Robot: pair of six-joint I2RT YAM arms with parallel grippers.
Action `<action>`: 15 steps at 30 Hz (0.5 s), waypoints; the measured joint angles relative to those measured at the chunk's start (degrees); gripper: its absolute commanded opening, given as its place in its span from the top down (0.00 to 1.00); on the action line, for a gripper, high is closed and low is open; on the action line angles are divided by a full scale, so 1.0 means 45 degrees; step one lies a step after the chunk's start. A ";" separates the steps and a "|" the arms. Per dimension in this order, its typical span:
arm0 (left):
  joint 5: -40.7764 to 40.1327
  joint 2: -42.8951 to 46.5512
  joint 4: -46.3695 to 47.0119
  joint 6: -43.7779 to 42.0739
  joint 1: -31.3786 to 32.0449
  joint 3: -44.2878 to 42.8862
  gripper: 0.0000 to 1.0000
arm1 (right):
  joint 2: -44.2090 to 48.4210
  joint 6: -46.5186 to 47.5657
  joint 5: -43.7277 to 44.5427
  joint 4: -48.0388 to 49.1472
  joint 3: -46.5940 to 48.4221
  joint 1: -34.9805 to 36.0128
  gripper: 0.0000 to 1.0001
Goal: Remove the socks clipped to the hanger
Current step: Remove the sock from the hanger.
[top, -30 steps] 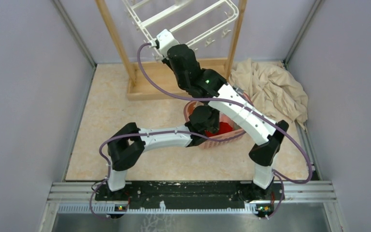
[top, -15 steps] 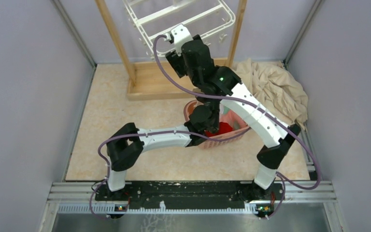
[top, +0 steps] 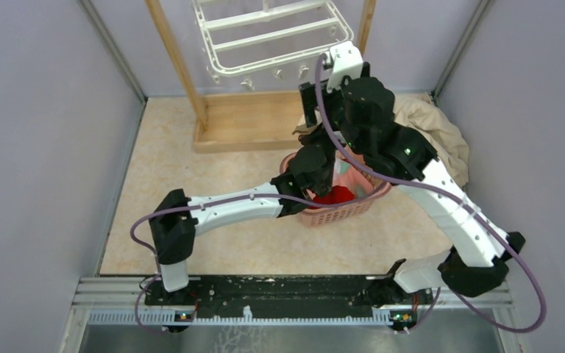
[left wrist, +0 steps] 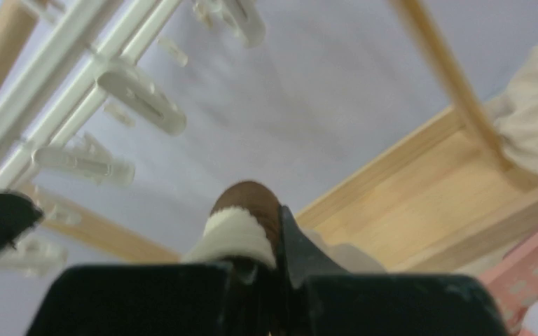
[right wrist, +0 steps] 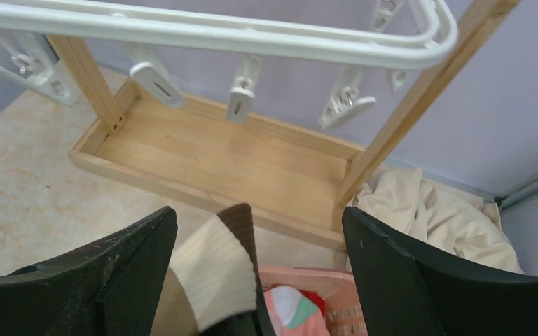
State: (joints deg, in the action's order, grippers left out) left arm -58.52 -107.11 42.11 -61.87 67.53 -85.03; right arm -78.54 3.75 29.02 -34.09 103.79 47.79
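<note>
A brown sock (left wrist: 246, 203) with a cream cuff sticks up from my left gripper (left wrist: 266, 241), which is shut on it. From above, that gripper (top: 307, 147) hovers at the back rim of the pink basket (top: 338, 213). My right gripper (right wrist: 259, 238) stands open, its fingers on either side of the same sock (right wrist: 217, 269) without touching it. The white hanger (top: 276, 37) hangs behind and above, and every clip (right wrist: 242, 87) that shows is bare. A pink sock (right wrist: 291, 311) and a red sock (top: 335, 195) lie in the basket.
The wooden post frame (top: 250, 121) with its base tray stands at the back under the hanger. A crumpled beige cloth (top: 430, 132) lies at the back right against the wall. Purple walls close in both sides.
My right arm swung right, away from the hanger's left corner, and its jaws opened wide. The hanger swung partway back to level. My left gripper barely moved, still shut.
</note>
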 measured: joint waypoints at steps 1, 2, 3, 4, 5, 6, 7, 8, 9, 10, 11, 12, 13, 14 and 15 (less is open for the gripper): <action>0.0126 0.0155 -0.0529 0.0457 0.0010 -0.0228 0.95 | 0.0374 -0.0097 0.0073 0.0117 -0.0330 -0.0034 0.12; 0.0364 0.0345 -0.1253 0.0840 0.0029 -0.0520 0.95 | 0.0767 -0.0204 0.0097 0.0340 -0.0695 -0.0107 0.12; 0.0699 0.0515 -0.2244 0.1302 0.0068 -0.0811 0.95 | 0.1083 -0.0345 0.0107 0.0670 -0.0976 -0.0121 0.12; 0.0908 0.0573 -0.2827 0.1685 0.0092 -0.0996 0.95 | 0.1307 -0.0408 0.0107 0.0899 -0.1151 -0.0126 0.12; 0.1253 0.0602 -0.3706 0.2278 0.0180 -0.1316 0.94 | 0.1588 -0.0525 0.0112 0.1107 -0.1355 -0.0146 0.12; 0.1535 0.0602 -0.4299 0.2691 0.0238 -0.1535 0.94 | 0.1846 -0.0675 0.0107 0.1229 -0.1554 -0.0194 0.12; 0.1972 0.0602 -0.5173 0.3264 0.0306 -0.1836 0.94 | 0.2064 -0.0826 0.0107 0.1287 -0.1724 -0.0257 0.12; 0.2263 0.0602 -0.5712 0.3633 0.0345 -0.2045 0.94 | 0.2249 -0.0981 0.0102 0.1350 -0.1846 -0.0335 0.12; 0.2642 0.0602 -0.6470 0.4104 0.0374 -0.2341 0.94 | 0.2361 -0.1049 0.0112 0.1413 -0.1919 -0.0403 0.12; 0.2977 0.0602 -0.7130 0.4493 0.0389 -0.2613 0.94 | 0.2463 -0.1137 0.0112 0.1549 -0.1991 -0.0461 0.12; 0.3361 0.0583 -0.7864 0.4872 0.0393 -0.2953 0.93 | 0.2540 -0.1205 0.0117 0.1666 -0.2040 -0.0525 0.11; 0.3609 0.0563 -0.8330 0.5110 0.0398 -0.3177 0.93 | 0.2618 -0.1282 0.0117 0.1778 -0.2084 -0.0578 0.11; 0.3915 0.0534 -0.8879 0.5367 0.0408 -0.3458 0.93 | 0.2715 -0.1350 0.0126 0.1909 -0.2157 -0.0627 0.11; 0.4148 0.0491 -0.9258 0.5542 0.0418 -0.3657 0.93 | 0.2851 -0.1438 0.0146 0.2001 -0.2263 -0.0685 0.11; 0.4371 0.0442 -0.9578 0.5654 0.0427 -0.3832 0.93 | 0.2958 -0.1506 0.0160 0.2035 -0.2351 -0.0729 0.10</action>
State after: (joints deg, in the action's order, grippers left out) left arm -38.85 -105.12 -0.99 -36.42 69.45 -102.28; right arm -65.23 -3.03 29.74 -24.93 93.21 44.51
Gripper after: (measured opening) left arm 0.071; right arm 0.886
